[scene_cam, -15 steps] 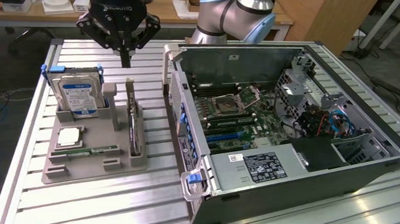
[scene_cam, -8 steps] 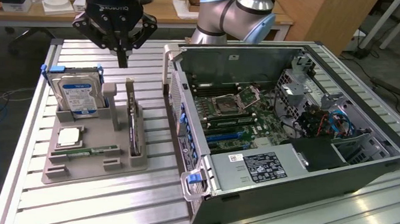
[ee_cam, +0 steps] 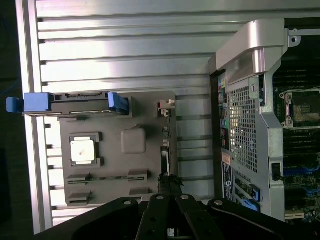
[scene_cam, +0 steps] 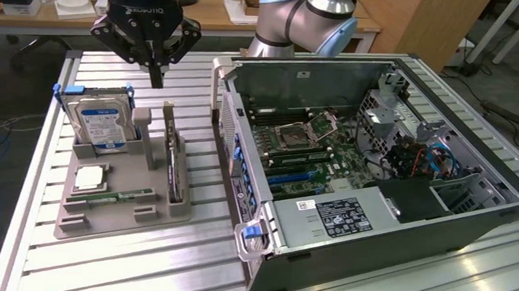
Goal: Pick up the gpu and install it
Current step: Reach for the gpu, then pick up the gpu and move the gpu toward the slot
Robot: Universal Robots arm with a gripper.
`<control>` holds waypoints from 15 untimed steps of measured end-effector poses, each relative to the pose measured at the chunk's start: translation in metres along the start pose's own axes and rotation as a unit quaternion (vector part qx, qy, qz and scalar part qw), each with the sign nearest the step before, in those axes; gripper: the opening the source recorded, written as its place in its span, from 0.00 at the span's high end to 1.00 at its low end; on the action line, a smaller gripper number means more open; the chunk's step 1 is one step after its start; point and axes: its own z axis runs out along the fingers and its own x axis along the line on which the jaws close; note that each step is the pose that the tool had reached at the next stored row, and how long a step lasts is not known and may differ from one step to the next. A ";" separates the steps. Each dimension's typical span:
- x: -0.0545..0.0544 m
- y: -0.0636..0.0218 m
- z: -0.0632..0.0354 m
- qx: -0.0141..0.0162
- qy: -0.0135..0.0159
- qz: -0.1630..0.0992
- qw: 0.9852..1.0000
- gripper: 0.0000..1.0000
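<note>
- Exterior view: the gripper (scene_cam: 156,79) hangs above the grey holder (scene_cam: 114,214), its fingers pressed together to one point and holding nothing. The frame's edge cuts off its upper body.
- The gpu (scene_cam: 175,164) stands on edge in the holder, well below the gripper, with its lower edge sunk in a slot.
- Wrist view: the gpu (ee_cam: 165,147) appears edge-on as a thin dark line, its near end hidden behind the fingertips (ee_cam: 168,184).
- The hard drive (scene_cam: 100,125) stands near the gpu. The open computer case (scene_cam: 372,211) sits apart from both.
</note>
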 end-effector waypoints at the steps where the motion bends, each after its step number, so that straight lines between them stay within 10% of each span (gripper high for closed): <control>1: 0.000 0.0000 0.0000 0.000 0.000 0.000 1.000 0.90; 15: 0.000 -0.0001 0.0000 0.000 0.000 0.000 1.000 0.89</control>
